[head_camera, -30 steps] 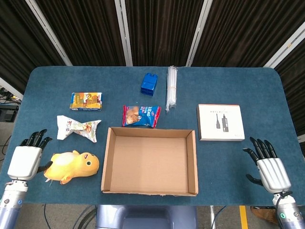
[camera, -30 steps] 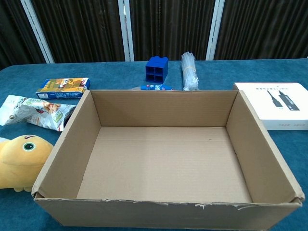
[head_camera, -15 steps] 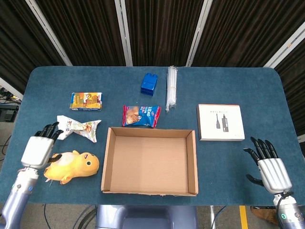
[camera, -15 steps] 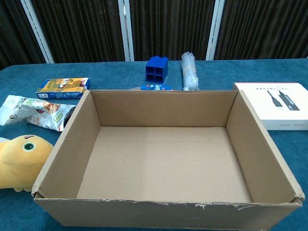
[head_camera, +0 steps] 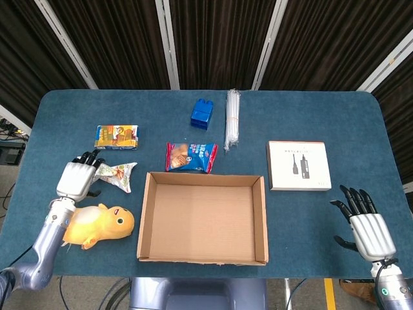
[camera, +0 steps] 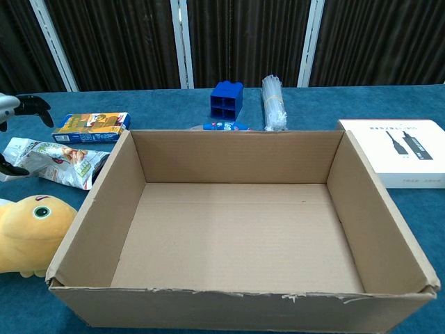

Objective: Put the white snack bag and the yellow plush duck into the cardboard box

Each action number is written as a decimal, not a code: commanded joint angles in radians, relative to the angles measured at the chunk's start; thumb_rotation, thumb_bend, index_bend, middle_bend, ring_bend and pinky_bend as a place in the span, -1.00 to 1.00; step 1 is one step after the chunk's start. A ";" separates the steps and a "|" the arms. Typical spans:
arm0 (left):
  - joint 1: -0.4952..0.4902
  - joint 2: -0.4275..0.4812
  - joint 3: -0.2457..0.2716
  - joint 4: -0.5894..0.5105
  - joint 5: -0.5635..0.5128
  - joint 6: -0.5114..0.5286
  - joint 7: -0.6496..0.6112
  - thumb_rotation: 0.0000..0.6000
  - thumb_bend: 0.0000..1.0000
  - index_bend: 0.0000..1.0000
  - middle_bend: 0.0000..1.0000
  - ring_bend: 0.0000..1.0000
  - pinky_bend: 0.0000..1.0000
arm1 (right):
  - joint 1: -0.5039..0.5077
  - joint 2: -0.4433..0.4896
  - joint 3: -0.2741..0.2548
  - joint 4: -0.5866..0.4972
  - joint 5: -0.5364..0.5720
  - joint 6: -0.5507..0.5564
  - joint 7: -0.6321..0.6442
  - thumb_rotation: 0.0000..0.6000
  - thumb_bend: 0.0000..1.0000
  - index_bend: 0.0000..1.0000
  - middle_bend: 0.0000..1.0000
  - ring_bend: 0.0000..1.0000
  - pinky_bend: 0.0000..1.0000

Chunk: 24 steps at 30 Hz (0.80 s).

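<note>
Now your left hand (head_camera: 75, 179), fingers spread, hovers over the white snack bag's (head_camera: 115, 174) left end; blue table (head_camera: 322, 123) lies bare between bag and cardboard box (head_camera: 143, 219).

I see a counter (head_camera: 335, 116) under blue cloth with rounded corners. Behind it hang dark pleated curtains (head_camera: 213, 39), split by white slanted bars (head_camera: 164, 42). Light is even and soft. Grey floor (head_camera: 10, 171) shows at left, with cables (head_camera: 8, 132).
</note>
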<state>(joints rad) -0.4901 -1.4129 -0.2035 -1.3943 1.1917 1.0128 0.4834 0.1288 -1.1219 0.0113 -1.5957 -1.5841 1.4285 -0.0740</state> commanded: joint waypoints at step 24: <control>-0.165 -0.225 -0.019 0.314 -0.147 -0.181 -0.004 1.00 -0.83 -0.70 -0.98 -0.96 -0.41 | 0.006 0.002 -0.007 -0.001 -0.005 -0.016 0.002 1.00 -1.00 -0.49 -0.96 -1.00 -1.00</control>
<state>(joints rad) -0.6445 -1.6281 -0.2232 -1.0828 1.0444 0.8388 0.4715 0.1354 -1.1208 0.0047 -1.5967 -1.5873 1.4113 -0.0730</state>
